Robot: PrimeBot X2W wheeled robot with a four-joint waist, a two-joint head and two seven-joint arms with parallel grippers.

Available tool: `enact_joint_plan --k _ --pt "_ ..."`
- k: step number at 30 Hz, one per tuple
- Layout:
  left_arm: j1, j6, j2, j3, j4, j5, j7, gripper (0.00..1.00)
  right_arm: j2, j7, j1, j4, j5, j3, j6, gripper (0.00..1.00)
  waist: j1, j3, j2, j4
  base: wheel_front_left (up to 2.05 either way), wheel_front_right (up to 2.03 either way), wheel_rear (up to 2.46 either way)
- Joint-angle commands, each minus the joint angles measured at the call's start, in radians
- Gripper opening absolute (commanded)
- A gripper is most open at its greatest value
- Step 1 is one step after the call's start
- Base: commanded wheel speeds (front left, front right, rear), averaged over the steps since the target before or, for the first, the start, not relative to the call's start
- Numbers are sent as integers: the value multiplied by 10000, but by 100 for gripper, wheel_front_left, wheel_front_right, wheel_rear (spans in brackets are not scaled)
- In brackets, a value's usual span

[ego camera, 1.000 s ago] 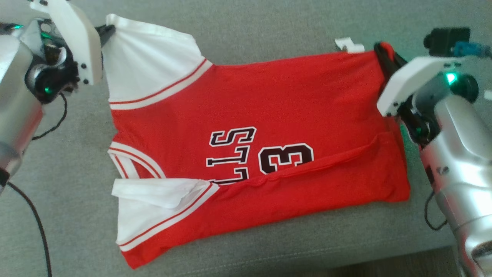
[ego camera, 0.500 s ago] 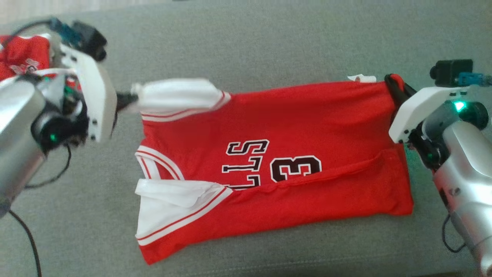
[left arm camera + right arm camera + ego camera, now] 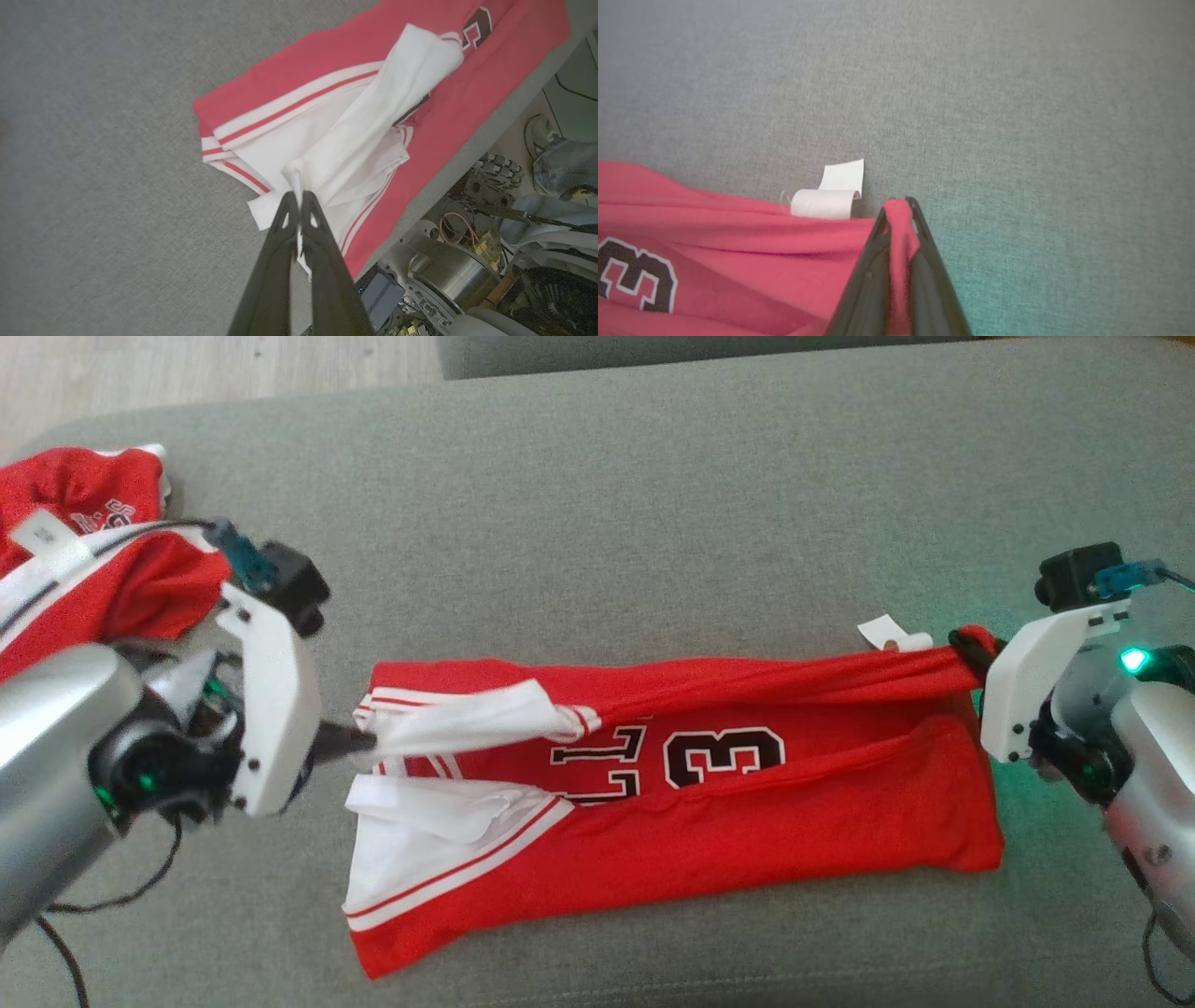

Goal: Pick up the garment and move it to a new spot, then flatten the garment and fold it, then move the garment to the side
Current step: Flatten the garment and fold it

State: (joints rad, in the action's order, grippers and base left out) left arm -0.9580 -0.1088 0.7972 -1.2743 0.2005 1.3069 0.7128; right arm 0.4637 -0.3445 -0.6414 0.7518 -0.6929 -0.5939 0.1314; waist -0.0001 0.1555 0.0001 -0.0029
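- Centrally, the garment (image 3: 747,821), a red basketball jersey with white sleeves and dark lettering, lies lengthwise from left to right on a grey cushion (image 3: 653,504), closer to its near edge than its far one
- Its near long side already lies doubled over the body as a red strip, with one white sleeve crumpled at the near left
- Its far long side is raised off the cushion and stretched into a taut band between the two grippers, hiding the top of the lettering
- At the left end, the left gripper (image 3: 359,744) is clenched on the tip of the far white sleeve (image 3: 467,719); the left wrist view shows the cloth pinched between closed dark fingers
- At the far right corner, the right gripper (image 3: 966,649) is clamped tight on a bunch of red hem, which pokes out past the fingertips in the right wrist view
- Just beside that corner, a small white paper tag (image 3: 892,635) curls up from the hem
- Judged from this, the folding step is in hand: the far side looks ready to be laid toward the near side
- Next, both arms would likely need to bring the band nearer at an even pace, lower it flat, then let go
- Far left on the cushion lies a second red garment (image 3: 84,551), crumpled, well apart from the jersey
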Motion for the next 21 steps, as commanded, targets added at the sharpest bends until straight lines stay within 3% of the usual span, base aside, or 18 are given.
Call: enact_joint_plan --k 1,10,11,12,13,14,21 --pt "-230 101 491 484 -216 25 77 0 330 -85 -26 -304 -97 -167 -7 0 1 100 -1 -14 0 0 0" --pt "383 194 422 290 -558 106 295 0 396 -811 40 -496 -665 -770 -7 0 1 221 -1 -65 0 0 0" --pt "432 200 409 282 -557 120 292 0 417 -854 54 -498 -705 -814 -7 13 1 187 -1 -75 0 0 0" --pt "484 200 389 278 -561 140 269 17 435 -912 71 -488 -737 -864 -7 45 1 153 -1 -85 0 0 0" --pt "535 208 368 275 -559 157 237 91 447 -971 92 -482 -769 -924 -7 100 1 121 -1 -93 0 0 0" --pt "590 203 353 263 -564 171 248 100 457 -1009 115 -494 -802 -990 -7 100 1 86 -1 -95 0 0 0" --pt "993 215 334 285 -553 281 -32 100 544 -897 413 -905 -1439 -1205 -7 100 1 -510 -1 -112 0 0 0"
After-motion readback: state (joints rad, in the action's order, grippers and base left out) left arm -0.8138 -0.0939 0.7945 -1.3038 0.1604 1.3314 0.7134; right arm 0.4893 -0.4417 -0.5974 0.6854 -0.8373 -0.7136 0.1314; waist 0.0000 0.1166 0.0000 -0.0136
